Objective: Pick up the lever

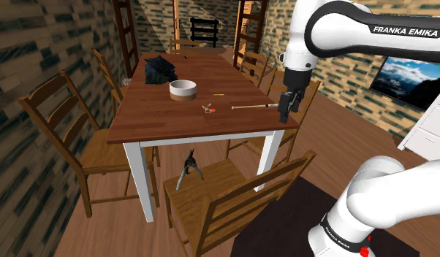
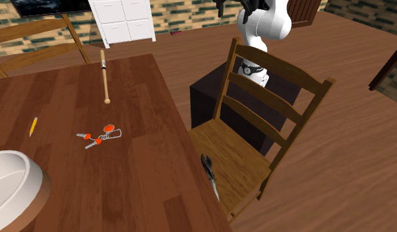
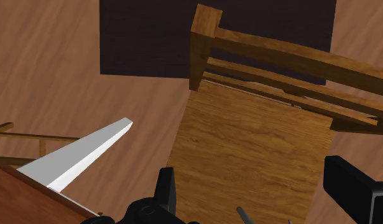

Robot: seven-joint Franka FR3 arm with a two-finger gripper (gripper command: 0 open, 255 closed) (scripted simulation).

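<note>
The lever is a dark grey, plier-like tool with two handles. It lies on the seat of the wooden chair at the table's near side, close to the seat's table-side edge. My black gripper hangs beside the table's corner, higher than the chair and off toward the shoulder view's right. In the wrist view the gripper is open, its fingers wide apart over the chair seat with nothing held between them. The tips of the lever's handles just show between the fingers.
The wooden table has white legs and carries a white bowl, a wooden stick, small orange-tipped keys, a pencil and a dark bundle. The chair's slatted back rises on the stand's side.
</note>
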